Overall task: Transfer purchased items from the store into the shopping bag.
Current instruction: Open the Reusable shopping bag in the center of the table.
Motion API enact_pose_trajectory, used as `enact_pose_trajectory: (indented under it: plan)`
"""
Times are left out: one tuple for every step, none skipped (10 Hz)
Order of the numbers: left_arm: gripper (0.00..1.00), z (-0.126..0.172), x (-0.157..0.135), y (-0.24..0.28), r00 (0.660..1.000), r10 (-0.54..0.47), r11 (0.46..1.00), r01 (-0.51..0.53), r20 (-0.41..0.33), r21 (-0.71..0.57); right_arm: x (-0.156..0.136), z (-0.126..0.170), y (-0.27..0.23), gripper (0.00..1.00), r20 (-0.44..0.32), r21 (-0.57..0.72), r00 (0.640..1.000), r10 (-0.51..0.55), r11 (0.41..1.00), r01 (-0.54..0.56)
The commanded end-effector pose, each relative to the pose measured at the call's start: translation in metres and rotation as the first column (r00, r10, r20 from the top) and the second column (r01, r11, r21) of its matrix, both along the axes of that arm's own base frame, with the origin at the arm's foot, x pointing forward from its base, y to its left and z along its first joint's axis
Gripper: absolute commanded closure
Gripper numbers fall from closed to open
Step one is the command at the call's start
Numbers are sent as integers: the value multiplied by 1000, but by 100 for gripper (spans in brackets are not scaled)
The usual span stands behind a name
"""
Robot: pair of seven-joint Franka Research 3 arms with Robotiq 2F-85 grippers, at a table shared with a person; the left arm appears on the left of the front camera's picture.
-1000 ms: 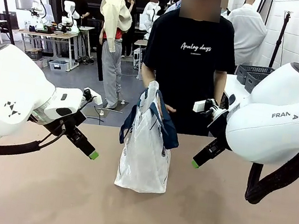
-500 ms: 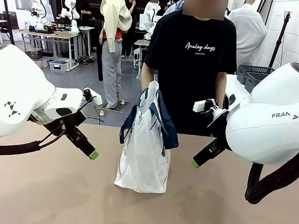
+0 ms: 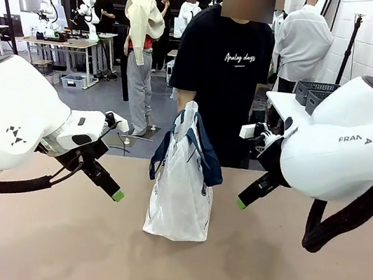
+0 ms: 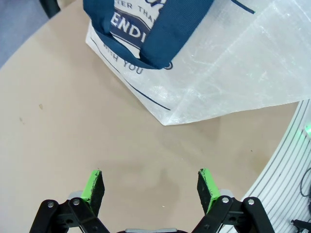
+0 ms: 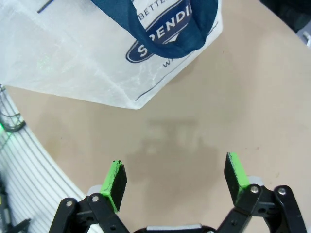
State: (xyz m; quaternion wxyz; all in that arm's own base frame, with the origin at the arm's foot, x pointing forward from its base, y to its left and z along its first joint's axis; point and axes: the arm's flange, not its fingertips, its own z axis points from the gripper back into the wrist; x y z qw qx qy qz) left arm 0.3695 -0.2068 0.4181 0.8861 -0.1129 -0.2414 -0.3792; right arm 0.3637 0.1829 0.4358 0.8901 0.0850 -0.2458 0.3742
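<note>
Shopping bag (image 3: 181,189) stands upright mid-desk, the person's arm behind it, navy handles drooping over its sides. Left gripper (image 4: 149,187) and right gripper (image 5: 176,177) hover on either side of the bag, apart from it, jaws spread wide, nothing held. Bag contents: cannot tell.

Judgement: the mouth needs holding open before any drop-in. Approach from above and keep clear of the straps.

Desk (image 3: 49,246): plain tan, matte. Room behind: busy lab, other workstations, people standing.

The person (image 3: 227,68) behind the shopping bag (image 3: 180,189) has shifted slightly toward the robot's left.
</note>
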Motion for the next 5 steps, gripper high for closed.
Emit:
enact_pose_trajectory:
  plan:
    - [0, 21, -5, -9, 993, 56, 998, -58, -104, -17, 0, 22, 13, 0, -92, 41, 995, -43, 998, 47]
    - [0, 32, -7, -15, 981, 108, 993, -114, -159, -32, 1, 35, 18, 0, -125, 34, 989, -73, 996, 78]
    - [0, 47, -6, -21, 970, 159, 985, -167, -183, -29, 5, 53, 23, 0, -154, 3, 981, -117, 993, 119]
    - [0, 63, -3, -25, 956, 209, 976, -218, -207, -23, 9, 71, 28, 0, -166, -18, 973, -159, 987, 158]
    - [0, 82, 5, -28, 940, 259, 961, -274, -221, -41, 22, 94, 32, 0, -186, -45, 959, -213, 977, 208]
